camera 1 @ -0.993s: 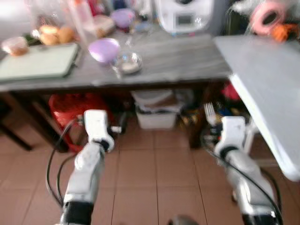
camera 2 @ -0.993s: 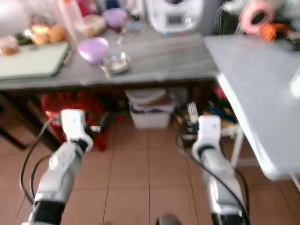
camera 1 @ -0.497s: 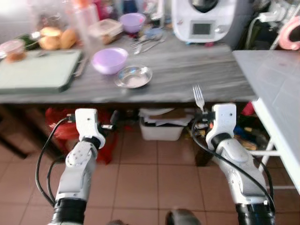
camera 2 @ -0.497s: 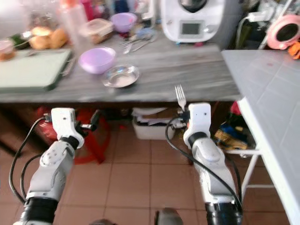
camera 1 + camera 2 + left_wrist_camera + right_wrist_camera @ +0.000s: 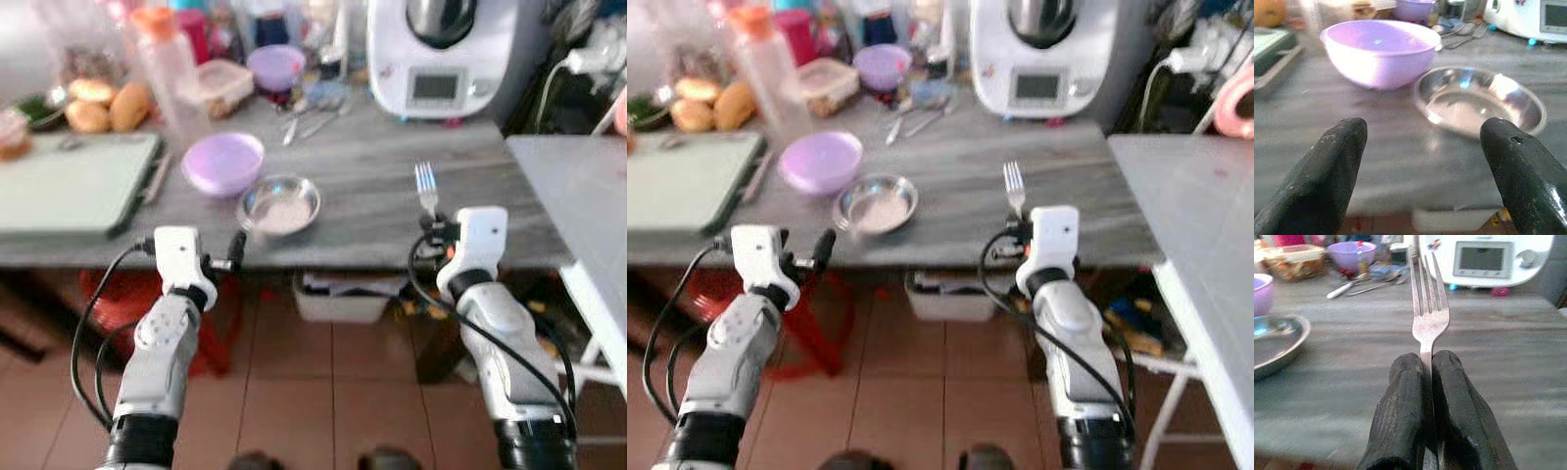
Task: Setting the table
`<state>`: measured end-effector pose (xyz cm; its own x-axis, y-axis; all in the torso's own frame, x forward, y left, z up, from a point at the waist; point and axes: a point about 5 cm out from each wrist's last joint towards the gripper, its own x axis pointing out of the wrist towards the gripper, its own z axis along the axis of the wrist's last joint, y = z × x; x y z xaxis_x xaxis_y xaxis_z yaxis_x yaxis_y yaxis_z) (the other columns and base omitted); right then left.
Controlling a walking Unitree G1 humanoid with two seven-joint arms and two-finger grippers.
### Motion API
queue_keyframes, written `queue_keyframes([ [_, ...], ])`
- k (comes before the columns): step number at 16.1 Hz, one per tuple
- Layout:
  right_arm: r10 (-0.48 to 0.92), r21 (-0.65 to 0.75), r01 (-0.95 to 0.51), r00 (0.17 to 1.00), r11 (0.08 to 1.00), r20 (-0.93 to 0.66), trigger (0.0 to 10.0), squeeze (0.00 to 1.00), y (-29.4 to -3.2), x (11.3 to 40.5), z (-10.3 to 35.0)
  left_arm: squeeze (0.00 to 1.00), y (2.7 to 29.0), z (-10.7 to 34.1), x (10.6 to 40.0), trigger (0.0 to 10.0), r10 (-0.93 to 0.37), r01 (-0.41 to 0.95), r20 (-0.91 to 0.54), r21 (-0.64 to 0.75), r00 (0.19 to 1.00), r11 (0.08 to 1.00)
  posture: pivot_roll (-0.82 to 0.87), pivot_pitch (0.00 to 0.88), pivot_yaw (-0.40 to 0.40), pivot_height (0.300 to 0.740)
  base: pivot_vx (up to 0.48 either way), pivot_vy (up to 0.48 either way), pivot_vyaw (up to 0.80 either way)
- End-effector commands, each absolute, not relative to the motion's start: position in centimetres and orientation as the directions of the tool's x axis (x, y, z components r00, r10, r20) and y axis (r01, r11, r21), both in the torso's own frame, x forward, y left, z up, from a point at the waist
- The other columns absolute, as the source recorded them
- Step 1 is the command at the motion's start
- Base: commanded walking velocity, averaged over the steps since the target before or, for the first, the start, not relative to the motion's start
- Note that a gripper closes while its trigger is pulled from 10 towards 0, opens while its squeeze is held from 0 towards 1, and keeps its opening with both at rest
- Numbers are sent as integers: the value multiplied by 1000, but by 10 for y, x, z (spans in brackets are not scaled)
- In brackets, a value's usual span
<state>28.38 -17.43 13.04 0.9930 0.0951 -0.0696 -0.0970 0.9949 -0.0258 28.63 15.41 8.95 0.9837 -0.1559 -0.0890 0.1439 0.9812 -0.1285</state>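
My right gripper (image 5: pixel 431 221) is shut on the handle of a metal fork (image 5: pixel 1428 298), tines pointing up, just above the front edge of the grey wooden table (image 5: pixel 372 166). My left gripper (image 5: pixel 1422 129) stands open at the table's front edge with nothing between its fingers. Just beyond it lie a shallow steel dish (image 5: pixel 1479 103) and a light purple bowl (image 5: pixel 1378 49). The dish (image 5: pixel 280 205) is left of the fork (image 5: pixel 425 188), and the purple bowl (image 5: pixel 223 163) sits behind it to the left.
A white kitchen appliance (image 5: pixel 441 59) stands at the back right, with loose cutlery (image 5: pixel 309 108) and a small purple bowl (image 5: pixel 276 67) beside it. A green board (image 5: pixel 69 181) lies at the left. A second grey table (image 5: pixel 588 196) juts in on the right. Boxes (image 5: pixel 343 294) sit underneath.
The camera has moved closer to the grey table and turned left. Both grippers now reach its front edge. The fork stays in the right gripper.
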Motion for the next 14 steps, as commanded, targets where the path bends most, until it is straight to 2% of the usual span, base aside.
queue_keyframes([
  [1, 86, -29, -88, 994, 996, -63, 10000, 0, -179, 284, 132, 0, 150, 92, 287, 10000, -161, 150, -77, -131, 984, 980, -62, 0, 45, 740, 334, 345, 0],
  [4, 87, -23, -89, 994, 996, -65, 10000, 0, -179, 284, 130, 0, 156, 93, 286, 10000, -122, 116, -68, -95, 990, 989, -57, 0, 43, 740, 0, 0, 0],
  [6, 89, -7, -90, 993, 996, -76, 10000, 0, -179, 283, 127, 0, 165, 94, 286, 10000, -46, 41, -67, -72, 997, 997, -52, 0, 46, 740, 0, 0, 0],
  [7, 105, 50, -101, 991, 994, -87, 10000, 0, -176, 284, 126, 0, 171, 95, 285, 10000, 2, -6, -62, -65, 998, 998, -50, 0, 49, 740, 0, 0, 0],
  [10, 115, 53, -111, 990, 992, -77, 10000, 0, -175, 286, 127, 0, 172, 92, 284, 10000, -12, 5, -83, -90, 996, 996, -45, 0, 51, 740, 0, 0, 0],
  [14, 89, 75, -83, 994, 994, -71, 10000, 0, -177, 283, 125, 0, 167, 92, 284, 10000, -41, 33, -78, -101, 996, 994, -49, 0, 51, 740, 0, 472, 0],
])
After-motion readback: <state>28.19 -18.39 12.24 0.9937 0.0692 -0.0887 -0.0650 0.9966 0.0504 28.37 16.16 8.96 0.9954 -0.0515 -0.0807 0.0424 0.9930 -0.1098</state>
